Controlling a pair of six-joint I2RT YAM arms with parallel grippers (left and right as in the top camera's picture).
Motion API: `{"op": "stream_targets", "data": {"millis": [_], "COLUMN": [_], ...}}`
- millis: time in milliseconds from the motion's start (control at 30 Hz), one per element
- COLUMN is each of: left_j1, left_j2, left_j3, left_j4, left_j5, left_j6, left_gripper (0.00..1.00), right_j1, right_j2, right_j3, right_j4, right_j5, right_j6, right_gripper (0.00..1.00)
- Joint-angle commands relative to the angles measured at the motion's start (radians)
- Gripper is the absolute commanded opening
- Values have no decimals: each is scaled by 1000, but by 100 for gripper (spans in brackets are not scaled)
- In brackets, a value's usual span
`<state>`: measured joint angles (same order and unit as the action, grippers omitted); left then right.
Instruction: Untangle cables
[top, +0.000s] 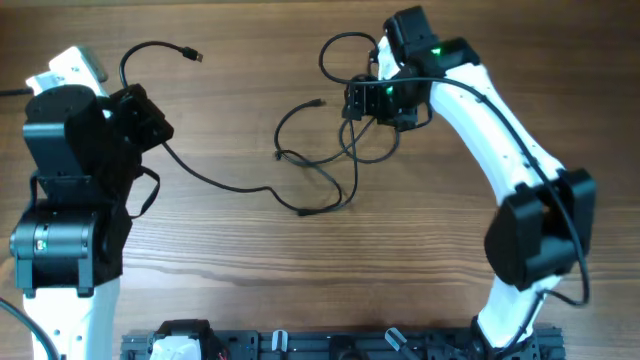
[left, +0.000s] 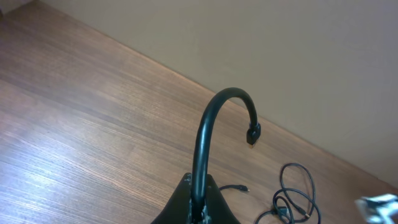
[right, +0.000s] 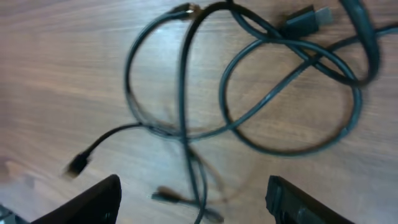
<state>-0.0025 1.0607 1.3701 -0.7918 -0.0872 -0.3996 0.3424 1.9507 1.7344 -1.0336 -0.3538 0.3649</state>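
The cables (top: 345, 150) lie in loose, crossed loops on the wooden table (top: 230, 270), beneath the right gripper (right: 194, 196), whose jaws are spread wide. 1 strand (left: 205, 130) is clamped in the left gripper (left: 198, 210). They are judged light, limp and springy. A plug end (right: 78, 165) is best taken, not a crossing.

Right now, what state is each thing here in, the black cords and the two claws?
Long cable: gripped near one end, its plug arching free, the rest trailing across the table.
Tangled cables: looped over one another, lying on the table, not held.
Left claw: shut on the long cable.
Right claw: open, hovering over the tangled cables.
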Motion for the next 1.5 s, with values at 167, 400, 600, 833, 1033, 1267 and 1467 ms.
{"op": "stream_targets", "data": {"millis": [167, 400, 600, 833, 1033, 1267, 1467], "left_j1": [7, 7, 7, 7, 7, 7, 7], "left_j2": [-67, -255, -338, -315, -299, -298, -298], "left_j3": [5, 5, 5, 5, 5, 5, 5], "left_j4": [200, 371, 372, 335, 305, 301, 278], "left_j5": [-24, -117, -139, -161, -161, -161, -161], "left_j6": [3, 3, 3, 2, 3, 2, 2], "left_gripper": [4, 4, 4, 4, 4, 4, 4], "right_j1": [68, 178, 240, 321, 380, 387, 420], "right_j2": [-160, -140, -56, 64, 154, 237, 261], "right_j3": [-2, -71, -124, -130, -130, -139, -140], "right_j4": [-98, -47, 37, 146, 196, 196, 233], "right_j5": [-111, -8, -13, -96, -88, -87, 66], "right_j6": [-48, -21, 119, 283, 345, 337, 281], "right_gripper": [73, 72, 66, 68, 68, 63, 45]}}
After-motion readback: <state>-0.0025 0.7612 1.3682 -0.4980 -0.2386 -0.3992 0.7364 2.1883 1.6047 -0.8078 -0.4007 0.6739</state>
